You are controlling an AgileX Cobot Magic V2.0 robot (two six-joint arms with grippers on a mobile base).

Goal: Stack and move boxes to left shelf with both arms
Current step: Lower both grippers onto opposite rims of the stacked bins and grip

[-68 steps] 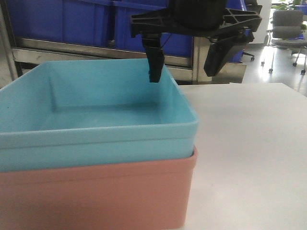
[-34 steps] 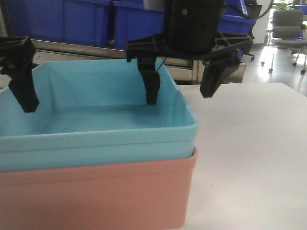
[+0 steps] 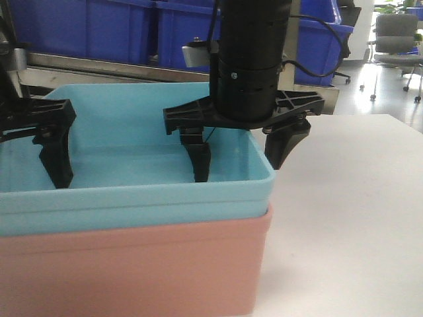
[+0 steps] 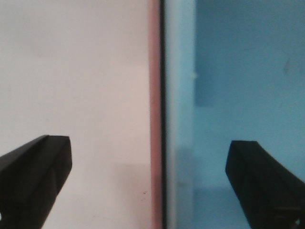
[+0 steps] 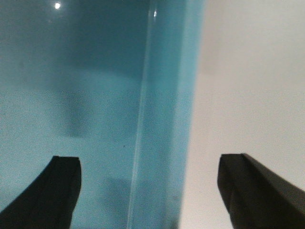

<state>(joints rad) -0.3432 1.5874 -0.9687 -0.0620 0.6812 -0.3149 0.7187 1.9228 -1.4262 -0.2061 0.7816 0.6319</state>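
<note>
Behind the blue box (image 3: 132, 198), dark bins (image 3: 86, 26); left gripper (image 4: 150, 164), right gripper (image 5: 150, 167) spread astride its walls.

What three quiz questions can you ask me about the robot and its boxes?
1. True or false: the light blue box sits inside the pink box.
2. Where are the fingers of the right gripper? A: both inside the light blue box. B: one inside it and one outside, with its side wall between them. C: both outside it.
3. Fill in the word: the left gripper is ____ (open or shut).

Key: 1 true. 2 B. 3 open.
</note>
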